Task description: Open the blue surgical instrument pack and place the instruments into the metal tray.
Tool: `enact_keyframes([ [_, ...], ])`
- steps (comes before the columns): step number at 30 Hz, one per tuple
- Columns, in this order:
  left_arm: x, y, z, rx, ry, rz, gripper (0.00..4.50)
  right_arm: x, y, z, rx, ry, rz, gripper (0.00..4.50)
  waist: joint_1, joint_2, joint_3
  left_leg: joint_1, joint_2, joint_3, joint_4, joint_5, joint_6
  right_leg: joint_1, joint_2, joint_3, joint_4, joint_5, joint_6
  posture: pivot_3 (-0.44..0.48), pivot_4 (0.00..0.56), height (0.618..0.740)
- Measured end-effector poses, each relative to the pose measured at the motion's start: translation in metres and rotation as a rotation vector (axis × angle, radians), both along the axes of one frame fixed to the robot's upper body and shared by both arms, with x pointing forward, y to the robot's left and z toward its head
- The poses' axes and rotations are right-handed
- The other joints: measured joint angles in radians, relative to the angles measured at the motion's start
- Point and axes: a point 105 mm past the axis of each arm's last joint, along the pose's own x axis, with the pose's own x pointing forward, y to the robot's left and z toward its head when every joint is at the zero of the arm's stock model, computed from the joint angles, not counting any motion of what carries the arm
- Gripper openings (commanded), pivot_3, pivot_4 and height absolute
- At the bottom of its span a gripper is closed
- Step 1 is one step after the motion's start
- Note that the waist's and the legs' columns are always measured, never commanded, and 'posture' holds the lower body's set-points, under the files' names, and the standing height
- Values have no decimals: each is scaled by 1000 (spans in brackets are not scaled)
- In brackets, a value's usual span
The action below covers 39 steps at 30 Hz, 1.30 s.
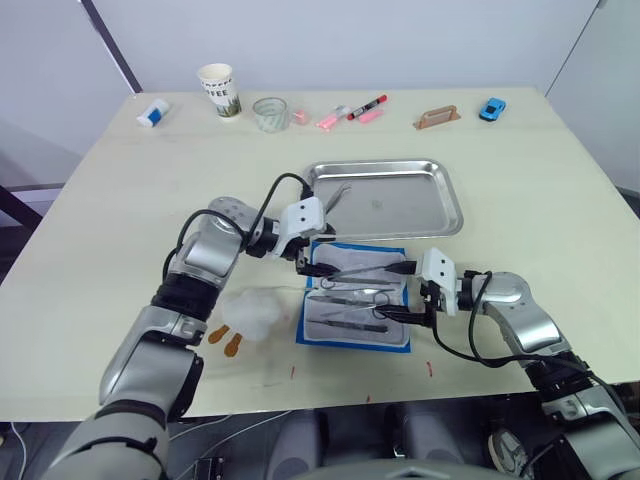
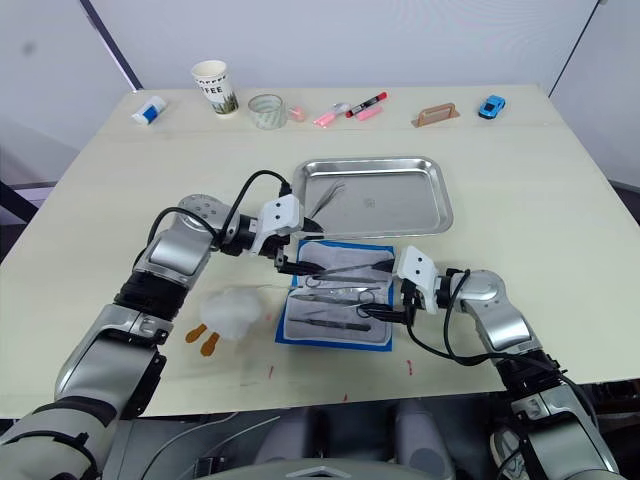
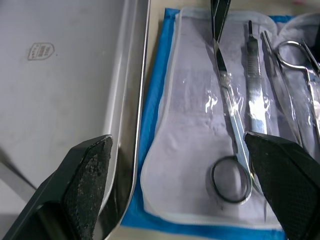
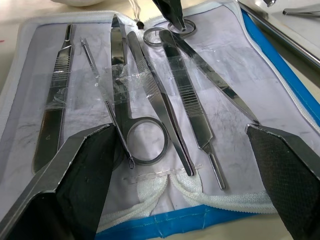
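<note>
The pack (image 1: 357, 305) lies open on the surface just beside the tray (image 1: 445, 215), its instruments (image 4: 150, 100) lengthwise between both end effectors, left (image 1: 305, 262) and right (image 1: 418, 300), fingers apart.

The pack (image 2: 337, 295) lies open on the counter (image 2: 520, 190) between the two claws — left claw (image 2: 292, 264) at its far corner, right claw (image 2: 390, 308) at its other edge. Instruments (image 2: 338, 292) lie on the lining. Beyond the left claw sits the tray (image 2: 430, 200) — one instrument inside.
</note>
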Motion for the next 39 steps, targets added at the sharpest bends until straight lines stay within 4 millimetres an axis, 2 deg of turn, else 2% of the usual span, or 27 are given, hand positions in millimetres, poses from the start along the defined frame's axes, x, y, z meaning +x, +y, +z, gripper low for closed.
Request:
enact_keyframes([
  [8,-6,-5,-3,14,9,-32,4456,0,0,0,2,0,-1,4500,0,0,0,0,0,0,0,0,0,0,0,0,0,0,0,0,150,740],
  [27,2,-2,-8,72,-45,34,4456,0,1,0,5,0,-4,4500,0,0,0,1,0,-1,0,0,0,0,1,2,0,0,0,0,150,740],
  [39,-2,-9,-7,80,16,-26,4456,0,2,0,8,0,-5,4500,0,0,0,2,0,-1,-1,0,0,0,2,3,0,0,0,0,150,740],
])
